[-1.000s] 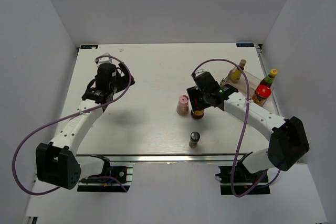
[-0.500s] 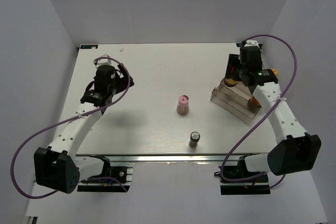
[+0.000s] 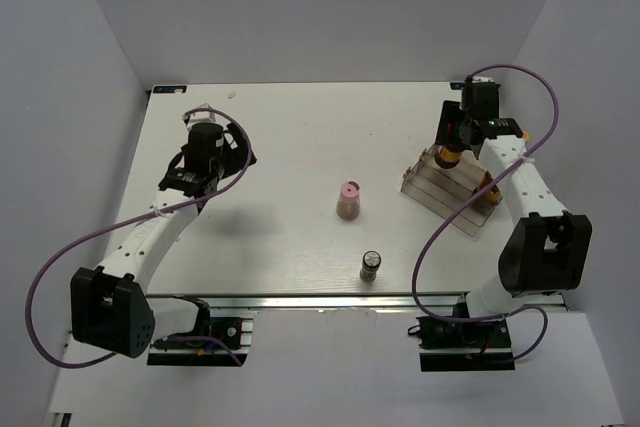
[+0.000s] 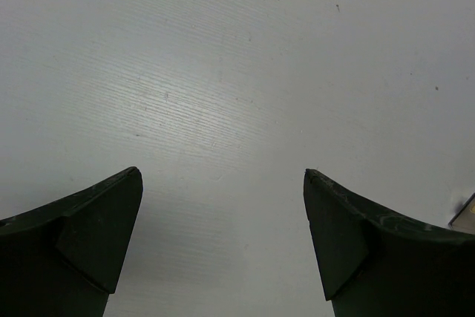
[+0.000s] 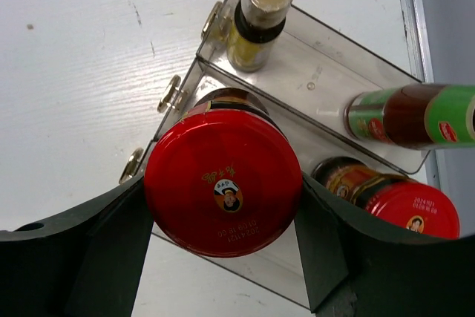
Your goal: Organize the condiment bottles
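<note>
We find the left gripper (image 4: pixel 223 180) over the left part of the table (image 3: pixel 280 127), its fingers (image 4: pixel 89 235) set well apart with only bare white surface between them. Near the middle of the table a pink-capped shaker (image 3: pixel 348 200) stands upright, and a grey-capped shaker (image 3: pixel 370 266) stands upright closer to the near edge and slightly to its right; the two are apart from each other and well apart from both arms. At the far right sits a clear stepped rack (image 3: pixel 450 202), set at an angle to the table edge. The right gripper (image 5: pixel 223 183) is positioned over the rack's left end and is clamped on a red-lidded jar (image 5: pixel 215 146), one finger (image 5: pixel 96 243) pressed against each side of it. We cannot tell whether this jar rests on a step or hangs just above it. Inside the rack, the wrist view shows a yellow-capped bottle (image 5: pixel 260 12) upright at the far corner of one step. A green-labelled bottle (image 5: pixel 408 116) stands further right, its cap cut off by the frame edge. A second red-lidded jar (image 5: pixel 404 209) sits on the neighbouring step, just beside the right finger. In the overhead view the right arm hides most of these rack contents.
</note>
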`<state>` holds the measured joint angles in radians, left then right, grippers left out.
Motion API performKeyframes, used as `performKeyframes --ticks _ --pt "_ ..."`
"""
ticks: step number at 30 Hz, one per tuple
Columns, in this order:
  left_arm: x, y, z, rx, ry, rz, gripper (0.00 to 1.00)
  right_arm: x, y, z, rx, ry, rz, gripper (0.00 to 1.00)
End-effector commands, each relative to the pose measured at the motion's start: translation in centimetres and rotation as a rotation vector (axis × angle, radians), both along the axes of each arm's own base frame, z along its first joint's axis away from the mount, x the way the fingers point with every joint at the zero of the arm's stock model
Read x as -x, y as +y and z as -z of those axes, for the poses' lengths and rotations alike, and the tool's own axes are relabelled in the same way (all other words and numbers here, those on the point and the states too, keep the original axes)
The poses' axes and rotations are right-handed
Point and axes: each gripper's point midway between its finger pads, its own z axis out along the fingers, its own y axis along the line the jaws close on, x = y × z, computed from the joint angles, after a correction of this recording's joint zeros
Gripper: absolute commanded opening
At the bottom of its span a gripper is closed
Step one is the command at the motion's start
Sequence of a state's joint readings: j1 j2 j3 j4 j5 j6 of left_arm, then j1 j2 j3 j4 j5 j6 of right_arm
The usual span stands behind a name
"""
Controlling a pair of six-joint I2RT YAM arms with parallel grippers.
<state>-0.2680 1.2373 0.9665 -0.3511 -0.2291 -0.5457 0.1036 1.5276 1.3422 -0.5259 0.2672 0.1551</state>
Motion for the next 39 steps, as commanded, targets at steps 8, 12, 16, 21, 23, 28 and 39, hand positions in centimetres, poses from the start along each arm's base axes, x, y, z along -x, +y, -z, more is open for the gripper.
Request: performKeyframes --ticks 8,12,16,21,23,28,39 --pt "-1.6 -0.1 -1.9 -0.007 -0.045 -0.009 0.98 -5.2 -0.6 -4.6 -0.002 -0.213 0.032 0.12" --pt "-1.9 -0.2 -1.7 -0.011 -0.039 -0.010 0.98 -4.8 -0.2 -2.7 -0.028 -0.175 0.029 0.15" --pt "-2.1 -0.3 -1.6 -0.012 -0.033 -0.006 0.98 -4.1 -0.1 -0.7 -0.046 -0.141 0.041 0.22" --pt "-2.1 -0.4 -1.4 -0.012 -0.026 -0.002 0.98 -4.0 0.1 1.3 -0.062 -0.107 0.046 0.28" --pt "-2.1 -0.4 -1.4 -0.008 -0.027 0.000 0.98 -4.2 0.1 2.0 -0.061 -0.093 0.052 0.29" --pt "-2.1 -0.6 -1.4 -0.005 -0.028 0.005 0.98 -4.5 0.3 2.6 -0.078 -0.082 0.058 0.40" --pt "-1.8 -0.5 -1.6 -0.003 -0.031 0.004 0.98 -3.9 0.3 0.6 -0.073 -0.102 0.045 0.89"
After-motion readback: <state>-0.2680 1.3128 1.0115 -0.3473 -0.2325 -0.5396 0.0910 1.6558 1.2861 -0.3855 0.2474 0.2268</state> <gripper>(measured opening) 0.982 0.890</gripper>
